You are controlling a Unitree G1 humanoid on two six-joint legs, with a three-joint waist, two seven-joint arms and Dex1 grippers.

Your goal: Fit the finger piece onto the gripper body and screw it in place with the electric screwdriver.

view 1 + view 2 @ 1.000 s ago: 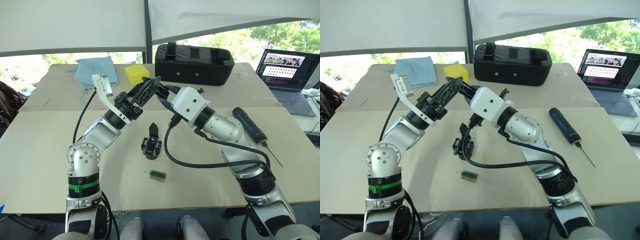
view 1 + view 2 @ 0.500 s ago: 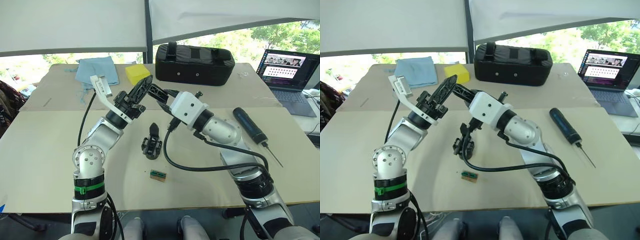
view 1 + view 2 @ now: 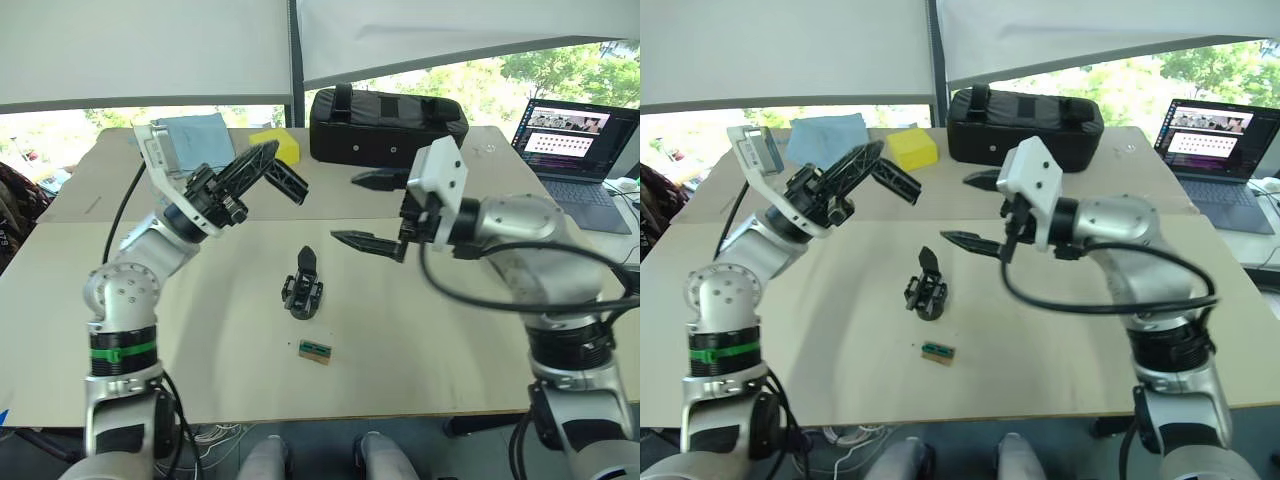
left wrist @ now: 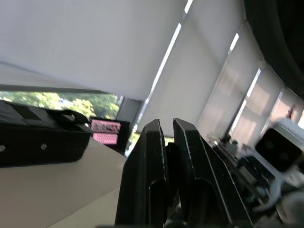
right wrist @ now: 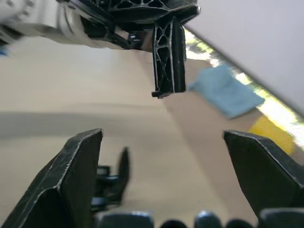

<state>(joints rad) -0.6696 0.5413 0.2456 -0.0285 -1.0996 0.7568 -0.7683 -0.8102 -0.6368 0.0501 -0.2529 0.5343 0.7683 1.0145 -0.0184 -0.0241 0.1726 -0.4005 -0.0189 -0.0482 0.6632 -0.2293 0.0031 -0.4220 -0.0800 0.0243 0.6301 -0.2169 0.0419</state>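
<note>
Two arms of mine are raised above the beige table point(image 3: 120, 330), and neither one touches anything on it. My left gripper point(image 3: 285, 180) is up in the air on my left side, and its two black fingers lie pressed together; in the left wrist view they stand side by side with almost no gap. My right gripper point(image 3: 360, 210) is on the other side and it is spread wide: one finger point(image 3: 368, 243) points toward my left high over the table, the other finger point(image 3: 380, 179) is higher, near the bag. The two grippers face each other and stay apart. Between them and lower, the gripper body point(image 3: 302, 287) sits on the table, with its one pointed finger turned away from me. I think the finger piece may be somewhere near my left gripper, but I cannot make it out for sure. A small green-and-brown block point(image 3: 315, 351) lies on the table nearer to me than the gripper body, apart from it. At the far edge there is a big black zipped bag point(image 3: 388, 126), a yellow block point(image 3: 275, 146) beside it, and a blue cloth point(image 3: 200, 135) further to my left. A laptop point(image 3: 577, 150) with a lit screen stands open at my far right.
</note>
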